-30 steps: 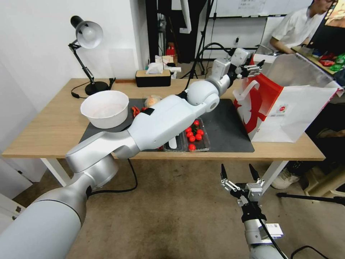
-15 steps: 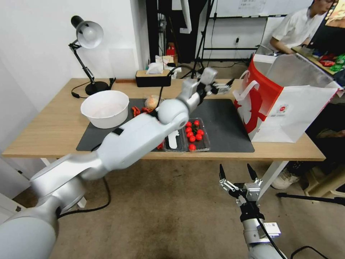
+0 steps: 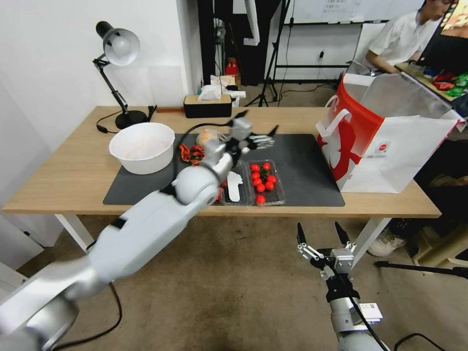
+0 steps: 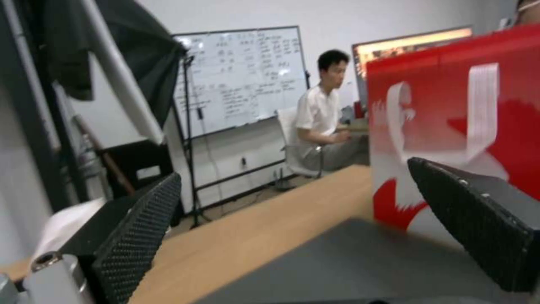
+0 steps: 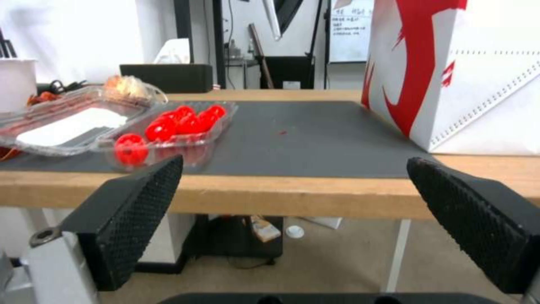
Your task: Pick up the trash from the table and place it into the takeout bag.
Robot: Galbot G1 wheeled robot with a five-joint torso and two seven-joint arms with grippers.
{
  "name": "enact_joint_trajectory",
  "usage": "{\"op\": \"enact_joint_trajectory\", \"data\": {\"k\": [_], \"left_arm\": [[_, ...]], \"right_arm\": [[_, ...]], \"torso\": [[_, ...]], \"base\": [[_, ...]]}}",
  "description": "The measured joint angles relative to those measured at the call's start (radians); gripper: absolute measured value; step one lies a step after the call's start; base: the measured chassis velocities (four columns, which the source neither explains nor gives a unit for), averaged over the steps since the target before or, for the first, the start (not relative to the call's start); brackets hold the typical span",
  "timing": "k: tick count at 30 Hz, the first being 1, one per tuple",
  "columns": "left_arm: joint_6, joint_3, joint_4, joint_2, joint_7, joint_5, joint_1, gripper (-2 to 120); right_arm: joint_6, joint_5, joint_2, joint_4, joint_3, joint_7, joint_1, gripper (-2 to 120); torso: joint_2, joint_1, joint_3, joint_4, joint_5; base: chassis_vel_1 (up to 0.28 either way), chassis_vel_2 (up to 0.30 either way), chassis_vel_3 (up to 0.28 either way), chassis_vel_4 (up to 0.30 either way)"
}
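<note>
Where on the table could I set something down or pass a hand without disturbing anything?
Bare mat lies between the clear tomato tray and the takeout bag. Bare wood runs along the table edge left of the white bowl. It is crowded mid-mat, where the open left hand hovers over the trays and small litter.

Left arm blurred; takeout bag cut off at edge.

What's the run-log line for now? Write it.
left pincer: open, empty, over mat | right pincer: open, below table edge | takeout bag: upright
</note>
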Motion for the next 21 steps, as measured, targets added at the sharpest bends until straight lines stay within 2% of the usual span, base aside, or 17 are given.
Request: {"op": "enact_joint_trajectory", "data": {"k": [1,2,5,6,8,9,11,12,14,15,17,18,21], "left_arm": [[0.0,-0.033,-0.027,0.013,0.004,0.006,0.046,100],[0.0,-0.033,-0.027,0.013,0.004,0.006,0.046,100],[-0.011,-0.189,-0.123,0.044,0.021,0.048,0.228,100],[-0.011,-0.189,-0.123,0.044,0.021,0.048,0.228,100],[-0.027,-0.286,-0.179,0.057,0.026,0.085,0.349,100],[-0.027,-0.286,-0.179,0.057,0.026,0.085,0.349,100],[-0.061,-0.41,-0.258,0.062,0.034,0.141,0.537,100],[-0.061,-0.41,-0.258,0.062,0.034,0.141,0.537,100],[-0.088,-0.494,-0.279,0.06,0.07,0.179,0.628,100],[-0.088,-0.494,-0.279,0.06,0.07,0.179,0.628,100],[-0.118,-0.569,-0.305,0.053,0.093,0.209,0.719,100],[-0.118,-0.569,-0.305,0.053,0.093,0.209,0.719,100],[-0.151,-0.653,-0.343,0.008,0.109,0.237,0.833,100]], "right_arm": [[0.002,-0.002,0.001,0.002,-0.001,-0.002,-0.003,100],[0.002,-0.002,0.001,0.002,-0.001,-0.002,-0.003,100],[0.012,-0.018,0.003,0.02,-0.004,-0.006,-0.024,100],[0.012,-0.018,0.003,0.02,-0.004,-0.006,-0.024,100],[0.019,-0.032,0.005,0.041,-0.004,-0.007,-0.045,100],[0.019,-0.032,0.005,0.041,-0.004,-0.007,-0.045,100],[0.043,-0.055,0.012,0.075,0.0,-0.007,-0.086,100],[0.043,-0.055,0.012,0.075,0.0,-0.007,-0.086,100],[0.054,-0.062,0.011,0.078,-0.003,-0.007,-0.079,100],[0.054,-0.062,0.011,0.078,-0.003,-0.007,-0.079,100],[0.042,-0.063,0.007,0.073,-0.008,-0.007,-0.064,100],[0.042,-0.063,0.007,0.073,-0.008,-0.007,-0.064,100],[0.034,-0.065,0.006,0.077,-0.01,-0.007,-0.061,100]], "torso": [[0.0,0.0,0.0,0.0,-0.0001],[0.0,0.0,0.0,0.0,-0.0001],[0.0,0.0,0.0,-0.0001,0.0],[0.0,0.0,0.0,-0.0001,0.0],[0.0,0.0,0.0,0.0001,-0.0001],[0.0,0.0,0.0,0.0001,-0.0001],[0.0,0.0,0.0,0.0003,-0.0008],[0.0,0.0,0.0,0.0003,-0.0008],[0.0,0.0,0.0,0.0001,0.0004],[0.0,0.0,0.0,0.0001,0.0004],[0.0,0.0,0.0,-0.0001,0.0002],[0.0,0.0,0.0,-0.0001,0.0002],[0.0,0.0,0.0,-0.0001,0.0003]], "base": [[0.0,0.0,0.0,0.0],[0.0,0.0,0.0,0.0],[0.0,0.0,0.0,0.0],[0.0,0.0,0.0,0.0],[0.0,0.0,0.0,0.0],[0.0,0.0,0.0,0.0],[0.0,0.0,0.0,0.0],[0.0,0.0,0.0,0.0],[0.0,0.0,0.0,0.0],[0.0,0.0,0.0,0.0],[0.0,0.0,0.0,0.0],[0.0,0.0,0.0,0.0],[0.0,0.0,0.0,0.0]]}}
